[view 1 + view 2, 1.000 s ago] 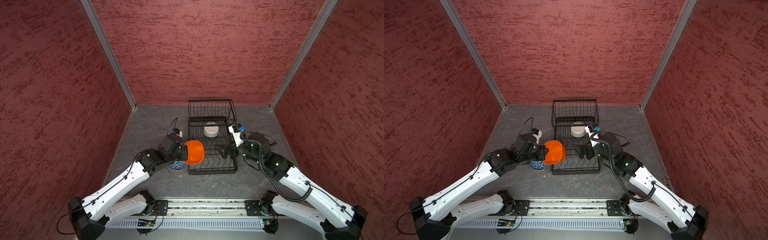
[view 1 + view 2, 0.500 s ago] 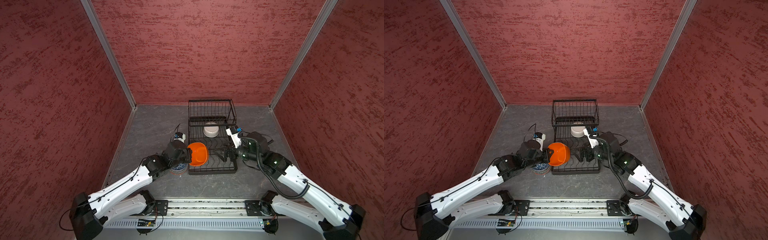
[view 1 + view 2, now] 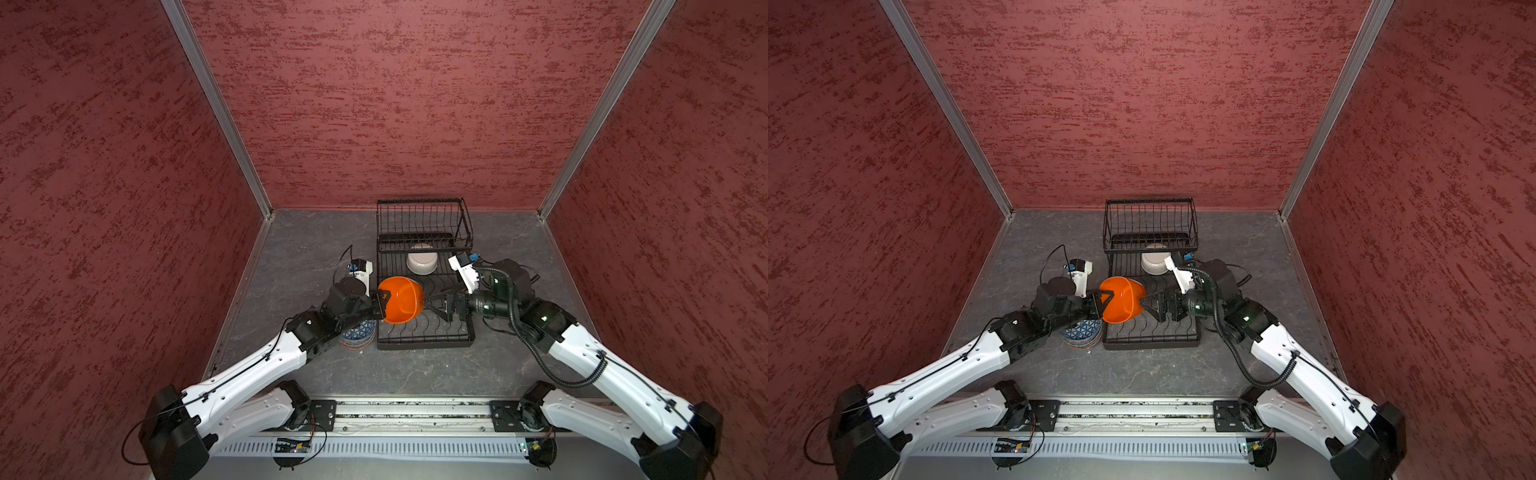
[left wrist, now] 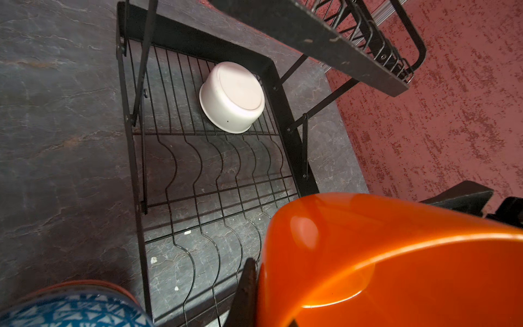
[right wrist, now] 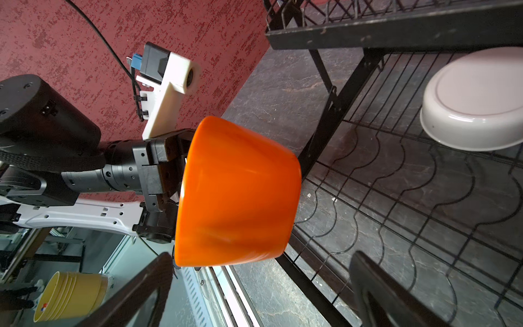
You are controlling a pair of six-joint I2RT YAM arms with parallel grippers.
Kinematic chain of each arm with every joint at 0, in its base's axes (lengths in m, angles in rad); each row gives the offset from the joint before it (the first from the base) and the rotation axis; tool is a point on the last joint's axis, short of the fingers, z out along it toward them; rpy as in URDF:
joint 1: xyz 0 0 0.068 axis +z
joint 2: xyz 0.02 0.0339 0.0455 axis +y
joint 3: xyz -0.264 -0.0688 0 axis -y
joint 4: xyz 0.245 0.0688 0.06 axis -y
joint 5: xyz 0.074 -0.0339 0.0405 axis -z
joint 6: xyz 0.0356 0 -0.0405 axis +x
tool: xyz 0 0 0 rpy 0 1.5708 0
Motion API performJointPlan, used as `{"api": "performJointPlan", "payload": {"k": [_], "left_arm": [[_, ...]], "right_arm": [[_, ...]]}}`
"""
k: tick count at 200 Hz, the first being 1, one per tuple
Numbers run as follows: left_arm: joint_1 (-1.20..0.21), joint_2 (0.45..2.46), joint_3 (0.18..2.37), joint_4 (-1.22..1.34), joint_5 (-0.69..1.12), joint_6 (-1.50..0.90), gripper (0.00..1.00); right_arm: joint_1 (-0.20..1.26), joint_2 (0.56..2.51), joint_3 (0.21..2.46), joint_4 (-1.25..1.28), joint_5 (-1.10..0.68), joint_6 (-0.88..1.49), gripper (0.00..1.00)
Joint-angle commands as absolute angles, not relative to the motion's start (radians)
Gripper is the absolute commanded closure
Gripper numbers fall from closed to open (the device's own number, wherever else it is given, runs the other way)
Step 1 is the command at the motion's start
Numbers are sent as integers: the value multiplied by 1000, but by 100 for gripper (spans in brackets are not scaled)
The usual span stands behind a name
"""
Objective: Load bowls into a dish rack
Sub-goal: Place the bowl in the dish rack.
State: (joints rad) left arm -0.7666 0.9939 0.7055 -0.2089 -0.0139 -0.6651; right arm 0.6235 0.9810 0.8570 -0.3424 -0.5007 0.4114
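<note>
My left gripper (image 3: 381, 305) (image 3: 1100, 302) (image 4: 268, 311) is shut on the rim of the orange bowl (image 3: 401, 300) (image 3: 1121, 300) (image 4: 396, 260) (image 5: 237, 192). It holds the bowl on its side above the dish rack (image 3: 424, 344) (image 3: 1150, 345) (image 4: 135, 170) (image 5: 325, 127). My right gripper (image 3: 436, 305) (image 3: 1148, 307) (image 5: 259, 264) is open, fingers wide apart just off the bowl's base. A white bowl (image 3: 422, 262) (image 3: 1155, 262) (image 4: 232, 97) (image 5: 475, 99) lies upside down in the rack. A stack of patterned bowls (image 3: 356, 332) (image 3: 1080, 332) (image 4: 70, 310) sits left of the rack, partly under my left arm.
The rack's raised basket (image 3: 422, 216) (image 3: 1150, 220) stands at the far end, over the white bowl. Red walls close in three sides. Curved slot wires (image 4: 198, 175) fill the rack's near half. A yellow stack of tubs (image 5: 70, 294) sits outside the cell.
My left arm has carried the orange bowl rightward from beside the rack to over it. My right gripper has moved left toward the bowl, still open.
</note>
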Motion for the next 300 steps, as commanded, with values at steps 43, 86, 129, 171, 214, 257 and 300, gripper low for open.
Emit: {"api": "performJointPlan", "payload": {"k": [43,86,129,171,214,257,300], "left_arm": [[-765,1037,701,-74,64,-673,100],[-767,1058,698,-38,85,-670,100],[-767,1074,704,-17,103,-665,100],[-770,1078,701,12,109,-662,100],[-772,1089,688,76,123,-648,100],[-774,1114,685,120,143,-624,100],[-773,1105,663,139,127,-603,100]], "right_arm": [[610,982,821,-279,-555,431,1],[607,980,811,-255,-566,439,1],[603,986,800,-215,-590,455,1],[598,995,792,-189,-609,469,1],[595,1006,789,-180,-629,472,1],[592,1014,788,-167,-651,482,2],[589,1012,778,-149,-664,496,4]]}}
